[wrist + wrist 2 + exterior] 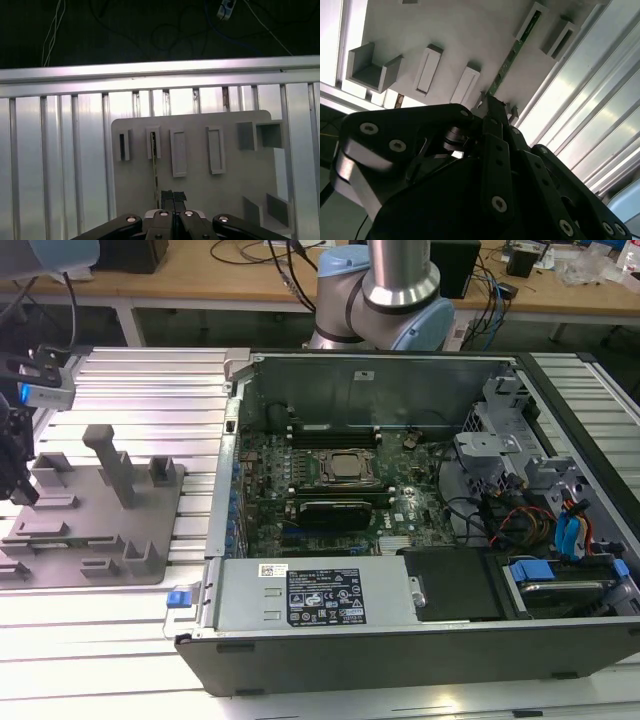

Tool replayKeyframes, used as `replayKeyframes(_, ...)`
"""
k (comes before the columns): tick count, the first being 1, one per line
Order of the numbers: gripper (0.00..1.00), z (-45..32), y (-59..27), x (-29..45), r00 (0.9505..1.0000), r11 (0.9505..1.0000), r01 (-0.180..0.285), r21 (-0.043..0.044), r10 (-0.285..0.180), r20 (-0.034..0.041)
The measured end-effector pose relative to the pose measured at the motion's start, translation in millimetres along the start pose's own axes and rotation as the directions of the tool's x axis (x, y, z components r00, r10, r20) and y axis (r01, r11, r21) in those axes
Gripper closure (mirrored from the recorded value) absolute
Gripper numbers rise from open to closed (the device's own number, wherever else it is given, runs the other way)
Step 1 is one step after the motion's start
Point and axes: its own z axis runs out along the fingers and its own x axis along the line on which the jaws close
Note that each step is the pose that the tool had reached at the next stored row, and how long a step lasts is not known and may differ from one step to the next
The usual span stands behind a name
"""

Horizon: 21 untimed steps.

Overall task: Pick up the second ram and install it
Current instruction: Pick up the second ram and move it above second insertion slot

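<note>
Grey holder plate (200,195) | tool (173,194) clamps second ram (512,56) — green edge plain in second wrist view

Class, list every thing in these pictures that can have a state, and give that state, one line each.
second ram, standing on edge on the grey plate, not installed.
hand, low over the plate at the ram's end.
computer case, open, motherboard exposed.
</note>
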Motion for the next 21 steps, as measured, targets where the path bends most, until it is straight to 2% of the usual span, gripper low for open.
replayKeyframes(5,0.92,10.1,-0.5,0.2,1.0,1.0,0.003,-0.0001,-0.003,-0.0001)
replayKeyframes(15,0.92,24.1,-1.2,0.6,1.0,1.0,0.006,-0.0001,-0.006,-0.0002)
replayKeyframes(21,0.92,30.7,-3.3,1.0,0.9999,0.9999,0.015,-0.0058,-0.015,-0.0032)
